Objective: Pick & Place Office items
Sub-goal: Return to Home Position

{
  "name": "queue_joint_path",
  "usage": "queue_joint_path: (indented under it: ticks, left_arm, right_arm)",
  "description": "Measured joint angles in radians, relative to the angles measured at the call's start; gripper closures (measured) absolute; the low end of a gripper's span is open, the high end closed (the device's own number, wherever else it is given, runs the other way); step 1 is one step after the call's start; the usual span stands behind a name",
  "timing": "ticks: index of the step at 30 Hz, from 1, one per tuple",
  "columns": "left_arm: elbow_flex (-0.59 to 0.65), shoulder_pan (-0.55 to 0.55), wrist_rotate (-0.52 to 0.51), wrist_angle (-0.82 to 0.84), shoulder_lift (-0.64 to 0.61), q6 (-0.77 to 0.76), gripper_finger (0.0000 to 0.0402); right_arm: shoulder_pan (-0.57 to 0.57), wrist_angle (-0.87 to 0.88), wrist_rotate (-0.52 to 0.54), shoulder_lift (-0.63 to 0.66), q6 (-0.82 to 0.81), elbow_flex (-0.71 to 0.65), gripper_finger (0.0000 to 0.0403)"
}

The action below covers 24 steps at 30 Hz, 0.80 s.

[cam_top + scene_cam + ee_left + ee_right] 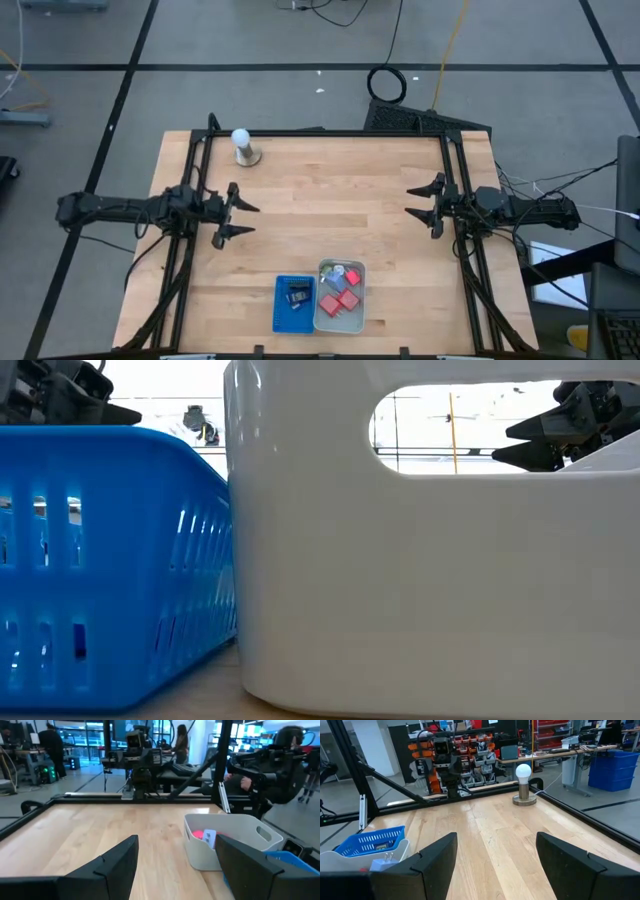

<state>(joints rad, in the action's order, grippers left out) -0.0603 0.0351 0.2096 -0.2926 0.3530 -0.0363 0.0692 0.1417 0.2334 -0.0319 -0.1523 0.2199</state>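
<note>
The office items lie in two trays at the table's near edge. Red blocky pieces [340, 298], a light blue piece [352, 277] and a green one [337, 268] sit in the pale grey tray [358, 312]. Small dark pieces [297, 293] rest in the blue tray [281, 318]. My left gripper [233, 214] hovers open over the table's left side, holding nothing. My right gripper [427, 202] hovers open over the right side, also holding nothing. In the left wrist view a pink-red piece [198, 834] shows inside the grey tray [240, 831].
A white ball on a round base [242, 146] stands near the far left corner. Bare wood [340, 200] spreads between the two grippers. Black frame rails [195, 175] run along the left and right edges. In the low view the two trays [420, 590] fill the foreground.
</note>
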Motion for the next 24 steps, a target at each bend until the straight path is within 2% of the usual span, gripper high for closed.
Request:
queue_joint_path:
  ticks: [7, 24]
  left_arm:
    - [0.047, 0.005, 0.022, 0.013, -0.086, -0.022, 0.0135]
    - [0.045, 0.005, 0.053, 0.109, -0.251, -0.014, 0.0135]
  right_arm:
    - [0.0, 0.0, 0.0, 0.0, 0.0, 0.0, 0.0138]
    - [0.0, 0.0, 0.0, 0.0, 0.0, 0.0, 0.0138]
